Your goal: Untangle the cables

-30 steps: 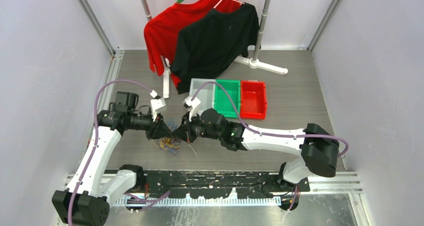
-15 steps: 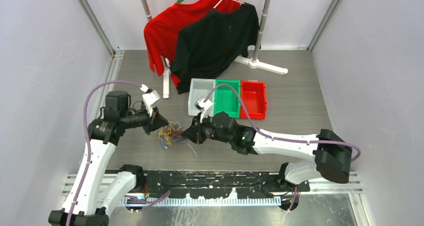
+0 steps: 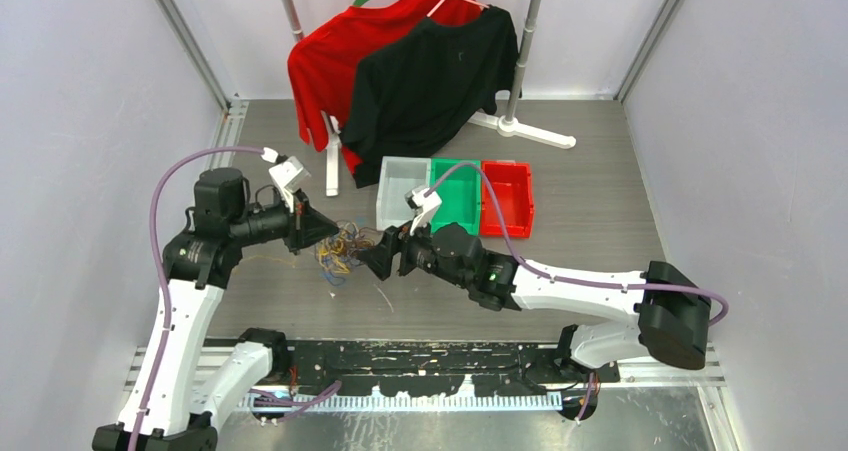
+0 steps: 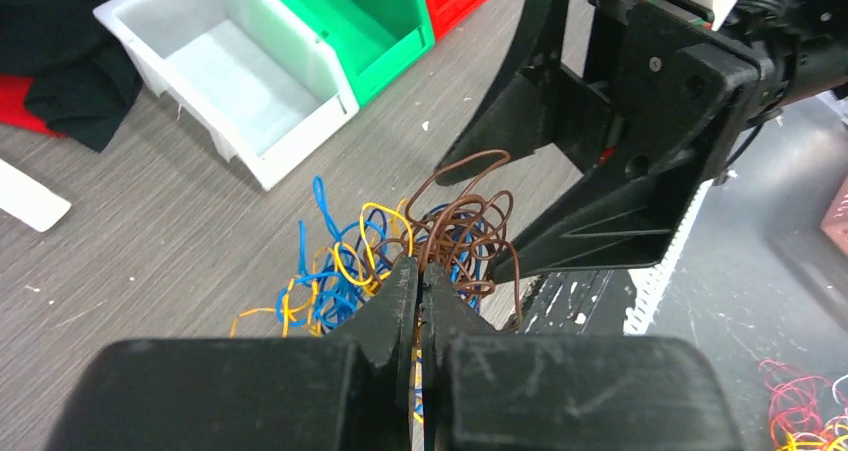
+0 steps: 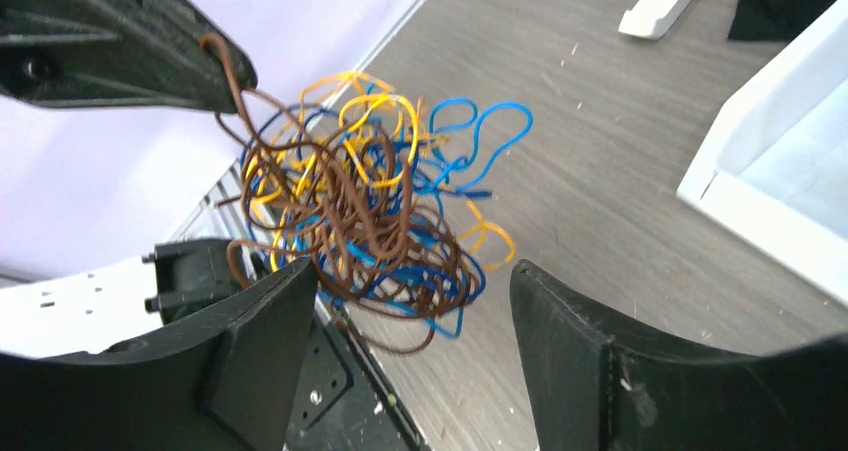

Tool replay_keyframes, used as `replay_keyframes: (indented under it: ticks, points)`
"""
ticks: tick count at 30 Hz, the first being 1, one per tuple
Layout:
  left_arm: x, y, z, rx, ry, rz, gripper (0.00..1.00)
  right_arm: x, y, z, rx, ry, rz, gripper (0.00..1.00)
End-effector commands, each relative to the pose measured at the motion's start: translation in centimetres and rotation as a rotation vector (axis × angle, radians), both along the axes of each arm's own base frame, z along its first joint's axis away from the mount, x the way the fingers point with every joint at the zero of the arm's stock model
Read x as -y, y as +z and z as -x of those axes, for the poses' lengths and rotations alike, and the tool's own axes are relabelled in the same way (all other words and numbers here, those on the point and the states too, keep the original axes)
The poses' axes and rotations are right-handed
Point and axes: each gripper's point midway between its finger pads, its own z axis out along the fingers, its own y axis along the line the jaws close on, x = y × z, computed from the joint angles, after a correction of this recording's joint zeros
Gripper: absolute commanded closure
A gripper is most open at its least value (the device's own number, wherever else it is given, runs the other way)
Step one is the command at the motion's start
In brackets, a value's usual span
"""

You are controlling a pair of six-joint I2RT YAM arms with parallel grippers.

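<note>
left claw (image 4: 418, 271): we see it pinching a brown strand of the cables (image 5: 360, 211) | right claw (image 5: 410, 276): spread, facing the tangle | cables: bunched, hanging near the white bin (image 4: 300, 141)

Cables (image 3: 342, 249) between left tool (image 3: 328, 235) and right tool (image 3: 373, 258), bins (image 3: 455, 207) behind.

Left fingers (image 4: 392, 316) seemingly hide the cables' (image 4: 445, 236) pinched part.
</note>
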Motion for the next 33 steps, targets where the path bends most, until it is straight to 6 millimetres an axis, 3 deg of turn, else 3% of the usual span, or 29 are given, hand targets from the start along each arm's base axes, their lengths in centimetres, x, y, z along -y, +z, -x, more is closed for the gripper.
replay_keyframes:
  ticks: [1,7,11,17,20,26,33]
  points:
    - [1.0,3.9,0.5,0.026,-0.014,0.11,1.0,-0.4,6.0,-1.9,0.104,-0.081,-0.166,0.22]
    - [1.5,4.7,1.1,-0.026,-0.016,0.162,1.0,-2.0,6.7,-3.0,0.147,-0.152,-0.146,0.2]
    - [2.0,5.6,1.4,-0.076,-0.019,0.221,1.0,-2.5,6.6,-3.9,0.18,-0.253,-0.136,0.25]
    - [2.4,7.5,1.4,-0.09,-0.025,0.263,1.0,-4.1,5.1,-3.8,0.187,-0.256,-0.088,0.51]
    - [2.3,9.2,1.6,-0.047,-0.026,0.269,1.0,-3.1,3.1,-4.0,0.172,-0.286,-0.051,0.61]
    - [1.9,13.3,1.7,0.064,-0.004,0.277,1.0,-0.5,-0.8,-3.9,0.141,-0.333,0.002,0.63]
    - [0.9,17.3,1.3,0.229,0.042,0.235,1.0,2.1,-3.7,-3.4,0.097,-0.366,0.04,0.69]
